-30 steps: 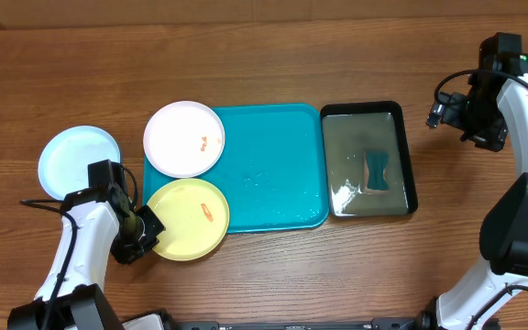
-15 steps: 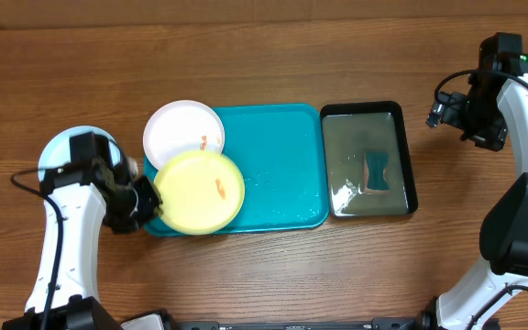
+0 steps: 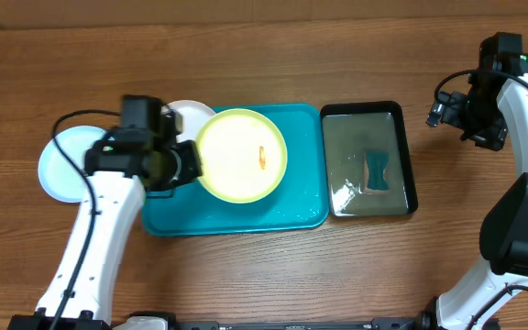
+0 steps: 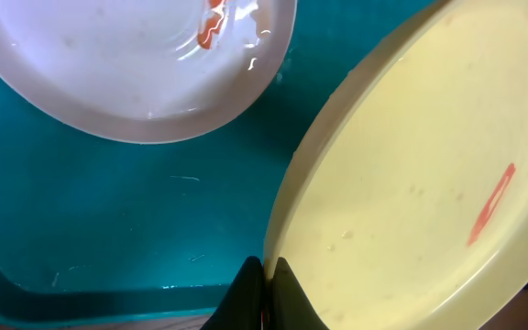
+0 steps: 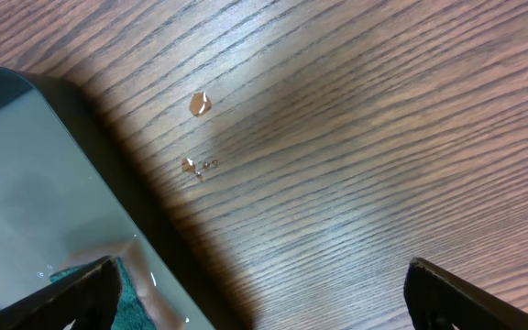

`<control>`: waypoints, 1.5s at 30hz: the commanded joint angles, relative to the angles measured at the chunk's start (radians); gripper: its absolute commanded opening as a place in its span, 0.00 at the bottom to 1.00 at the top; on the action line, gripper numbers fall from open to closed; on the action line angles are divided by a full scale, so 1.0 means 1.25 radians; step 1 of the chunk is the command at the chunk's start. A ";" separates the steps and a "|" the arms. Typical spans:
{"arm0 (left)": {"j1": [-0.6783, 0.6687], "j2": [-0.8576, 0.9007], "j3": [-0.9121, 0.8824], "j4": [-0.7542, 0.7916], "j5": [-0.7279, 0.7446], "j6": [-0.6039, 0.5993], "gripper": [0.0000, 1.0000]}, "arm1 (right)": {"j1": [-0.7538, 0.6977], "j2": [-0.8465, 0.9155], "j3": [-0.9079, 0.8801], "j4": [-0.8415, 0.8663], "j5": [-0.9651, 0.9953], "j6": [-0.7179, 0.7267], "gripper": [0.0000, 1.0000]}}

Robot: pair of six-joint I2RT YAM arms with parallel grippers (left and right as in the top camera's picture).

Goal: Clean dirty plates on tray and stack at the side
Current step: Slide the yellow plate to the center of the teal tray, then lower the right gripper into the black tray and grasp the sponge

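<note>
Wood table (image 3: 273, 55) w/ cyan plate (image 3: 55, 174) L, teal tray (image 3: 291, 203) mid, black tray (image 3: 365, 105) R.

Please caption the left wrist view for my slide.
Left jaws hold round yellow-green plastic plate by its rim over teal-blue plastic tray.

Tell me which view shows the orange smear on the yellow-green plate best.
Left wrist: close up, the orange smear is a clear diagonal streak on the yellow-green plate. Overhead shows the whole plate but the smear only as a tiny mark. Right wrist shows just the black tray corner and the table, no plate.
</note>
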 commanded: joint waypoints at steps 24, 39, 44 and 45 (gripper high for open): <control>-0.237 0.229 0.005 0.076 -0.228 -0.227 0.04 | -0.004 -0.016 0.006 0.002 0.000 0.002 1.00; -0.237 0.260 0.005 0.101 -0.229 -0.183 0.04 | -0.004 -0.016 0.006 0.049 -0.078 0.002 1.00; -0.237 0.260 0.005 0.126 -0.231 -0.164 0.04 | -0.004 -0.016 0.006 -0.007 -0.176 -0.002 1.00; -0.237 0.260 0.005 0.126 -0.231 -0.164 0.04 | -0.004 -0.016 0.006 -0.017 -0.212 -0.026 0.98</control>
